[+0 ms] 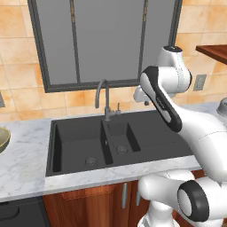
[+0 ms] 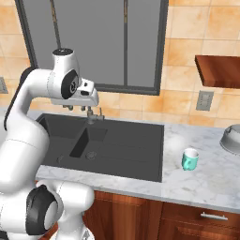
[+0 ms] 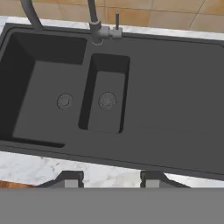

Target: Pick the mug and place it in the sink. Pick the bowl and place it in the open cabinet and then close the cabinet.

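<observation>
The small teal mug (image 2: 190, 159) stands upright on the marble counter to the right of the black double-basin sink (image 2: 126, 145). The olive-tan bowl (image 1: 3, 138) shows partly at the left edge of the left base view, on the counter left of the sink (image 1: 75, 142). My gripper (image 2: 79, 109) hangs above the sink's front edge, far to the left of the mug. In the hand view my gripper (image 3: 111, 179) looks down into the sink (image 3: 175, 100), open, with nothing between its fingertips (image 3: 72, 179). A corner of the reddish-brown shelf (image 2: 218, 70) shows high on the right.
A tall grey gooseneck faucet (image 1: 104, 95) rises behind the sink in front of a dark window. A grey metallic rounded object (image 2: 232, 138) sits on the counter at the far right. A wall outlet (image 2: 205, 100) is under the shelf. Wooden drawers (image 2: 206, 218) run below the counter.
</observation>
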You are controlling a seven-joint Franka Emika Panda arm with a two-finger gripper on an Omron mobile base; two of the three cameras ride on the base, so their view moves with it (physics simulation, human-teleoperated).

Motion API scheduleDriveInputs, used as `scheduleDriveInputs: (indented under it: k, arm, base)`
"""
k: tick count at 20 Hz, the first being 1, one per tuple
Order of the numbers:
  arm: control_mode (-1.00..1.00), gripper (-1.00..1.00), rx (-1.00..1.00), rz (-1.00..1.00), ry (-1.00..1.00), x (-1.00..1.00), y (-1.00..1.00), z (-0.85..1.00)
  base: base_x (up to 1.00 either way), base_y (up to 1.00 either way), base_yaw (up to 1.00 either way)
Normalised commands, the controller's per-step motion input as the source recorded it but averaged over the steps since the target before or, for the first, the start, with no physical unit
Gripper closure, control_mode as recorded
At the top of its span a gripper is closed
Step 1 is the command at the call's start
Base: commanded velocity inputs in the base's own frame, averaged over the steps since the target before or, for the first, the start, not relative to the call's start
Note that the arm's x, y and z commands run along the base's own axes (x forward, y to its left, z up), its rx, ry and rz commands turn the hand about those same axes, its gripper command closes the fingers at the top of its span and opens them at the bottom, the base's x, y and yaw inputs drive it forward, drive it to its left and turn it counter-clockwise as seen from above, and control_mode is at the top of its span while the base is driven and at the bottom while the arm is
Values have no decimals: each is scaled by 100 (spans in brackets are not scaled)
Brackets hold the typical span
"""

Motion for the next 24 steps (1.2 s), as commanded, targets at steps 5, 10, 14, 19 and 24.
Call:
scheduleDriveInputs:
  k: [5, 10, 14, 19, 24]
  arm:
    - [-100, -100, 0, 0, -2, -38, 6, -1]
    - [-100, -100, 0, -3, 0, -62, 16, 0]
    - [-100, -100, 0, -3, 0, -68, 6, 0]
    - [-100, -100, 1, 0, -4, -53, 0, 0]
    - [100, -100, 0, -2, -7, -48, 0, 0]
  base:
    - [0, 0, 0]
    - [0, 0, 0]
    - [0, 0, 0]
    - [0, 0, 0]
    - [-8, 0, -1]
